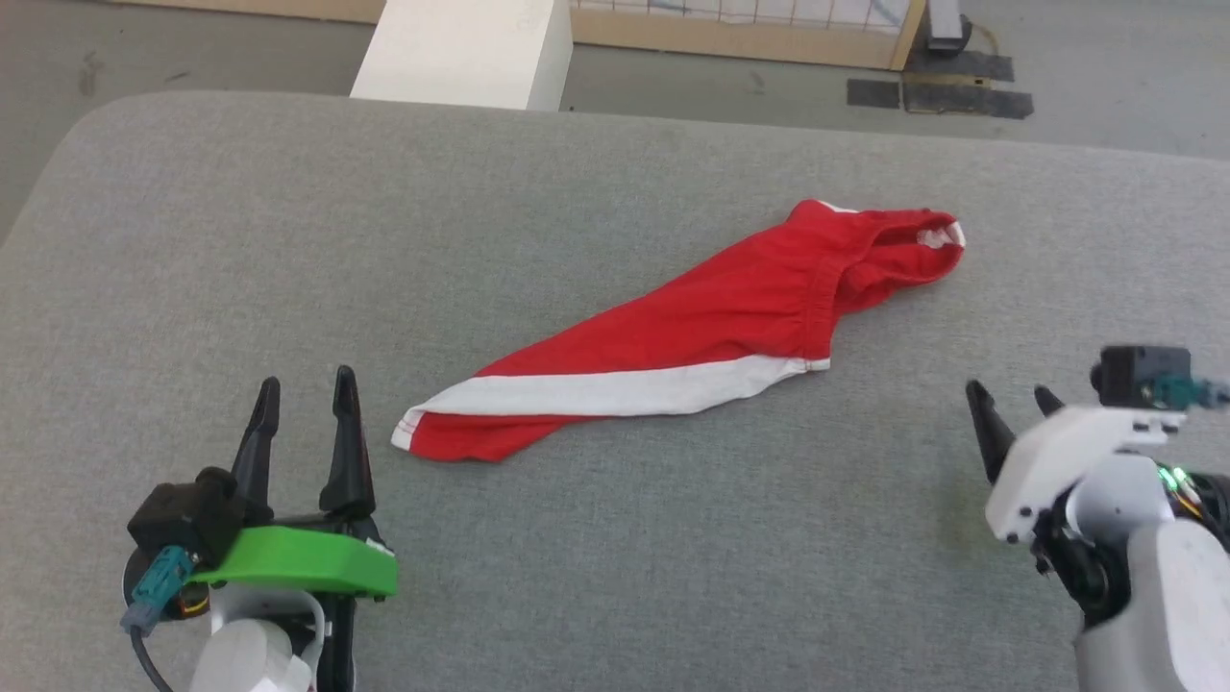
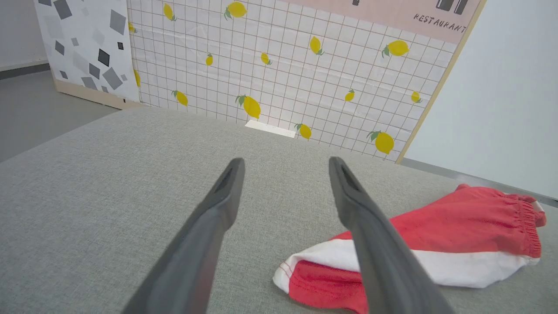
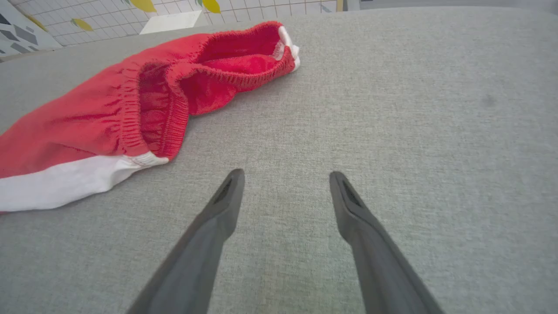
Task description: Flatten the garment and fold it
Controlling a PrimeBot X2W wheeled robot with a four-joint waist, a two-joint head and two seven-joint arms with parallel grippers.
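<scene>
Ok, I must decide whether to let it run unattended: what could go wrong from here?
1. The shorts lie twisted, waistband folded over: a pinch there may catch several layers and keep the twist.
2. The hem end lies near the left gripper; a low approach might push it into a bunch.

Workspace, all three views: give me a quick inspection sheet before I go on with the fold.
surface: grey fabric-covered table, flat.
job's things: red shorts, bunched on a slant, white stripe up, waistband gaping at the far right end; not flattened.
clutter: nothing seen.
grippers: left gripper and right gripper both open, empty, fingers apart from the shorts.
cables: teal plug and dark cable at the left wrist.
surroundings: white block beyond the far edge, lemon-print panel, grey floor.
</scene>
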